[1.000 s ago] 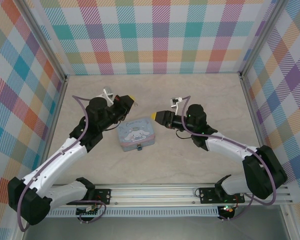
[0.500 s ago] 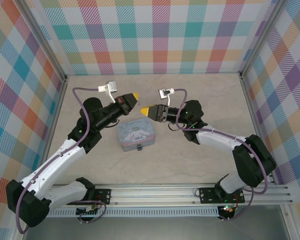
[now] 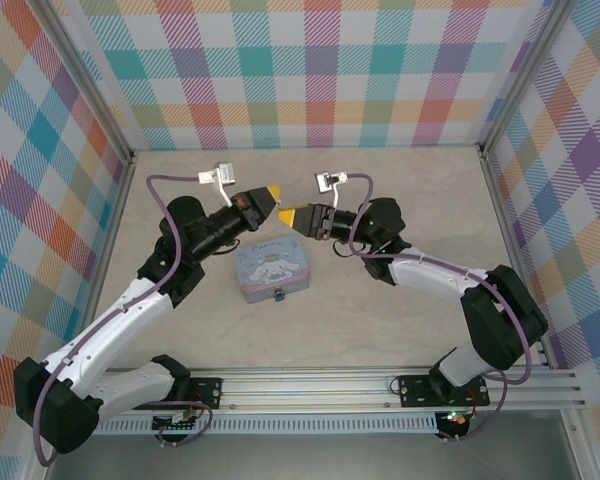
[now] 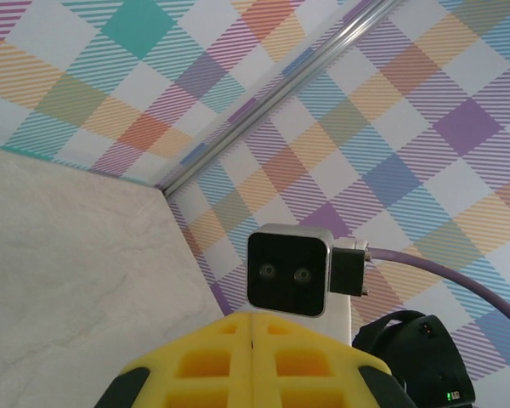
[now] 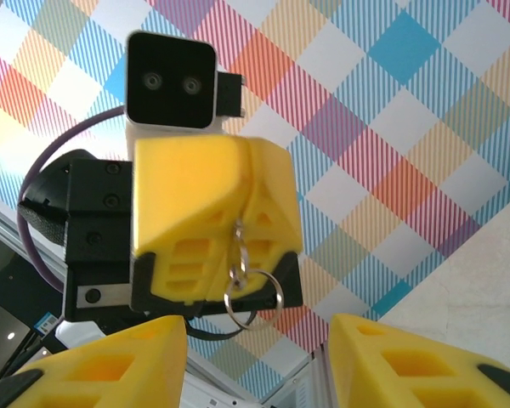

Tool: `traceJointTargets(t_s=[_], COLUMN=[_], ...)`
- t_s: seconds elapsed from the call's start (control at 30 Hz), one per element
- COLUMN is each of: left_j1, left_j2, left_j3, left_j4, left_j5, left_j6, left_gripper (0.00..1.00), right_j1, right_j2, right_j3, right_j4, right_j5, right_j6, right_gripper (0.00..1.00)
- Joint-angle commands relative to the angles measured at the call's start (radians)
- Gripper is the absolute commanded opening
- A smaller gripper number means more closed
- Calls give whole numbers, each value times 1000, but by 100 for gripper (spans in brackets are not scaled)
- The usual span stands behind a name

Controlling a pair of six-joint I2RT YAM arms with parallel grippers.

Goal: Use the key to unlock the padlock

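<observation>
Left end effector [image 5: 238,195] clamps key ring [image 5: 253,293]; right one [image 3: 289,214] parted.

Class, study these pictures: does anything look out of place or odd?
Yes. A small silver metal key ring dangles from between the shut yellow fingers of the left gripper. It is held in mid-air facing the open right gripper, near the pastel-blue cartoon tin.

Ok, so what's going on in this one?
The left claw and the right claw face each other closely in the air above the cartoon tin. The left claw is shut on a thin metal key, and its split ring dangles below. The right claw has its jaws apart and holds nothing. The small blue padlock sits at the tin's near side, untouched, so unlocking has not begun.
</observation>
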Motion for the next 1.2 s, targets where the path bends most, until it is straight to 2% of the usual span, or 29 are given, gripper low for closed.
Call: traceJointTargets(t_s=[0.0, 0.13, 0.5, 0.87, 0.97, 1.07, 1.17], left_j1=[2, 3, 3, 3, 3, 4, 4], left_j2=[0, -1, -7, -15, -28, -55, -87], left_j3=[-16, -31, -44, -46, -37, -17, 15], left_j4=[57, 73, 76, 65, 39, -16, -89], left_j5=[25, 24, 10, -2, -17, -32, -30], left_j6=[-10, -21, -32, -29, -14, 26, 91], left_gripper=[0, 0, 0, 0, 0, 17, 34], right_j1=[4, 3, 3, 2, -1, -7, -12], right_j2=[13, 15, 34, 30, 10, -23, -87], right_j3=[46, 55, 49, 30, 10, -6, -3], right_j4=[28, 13, 14, 6, -27, -108, -320], right_j5=[10, 26, 44, 64, 68, 49, 19], right_j6=[-10, -14, 14, 19, -2, -69, -238], right_gripper=[46, 43, 25, 2, 0, 0, 0])
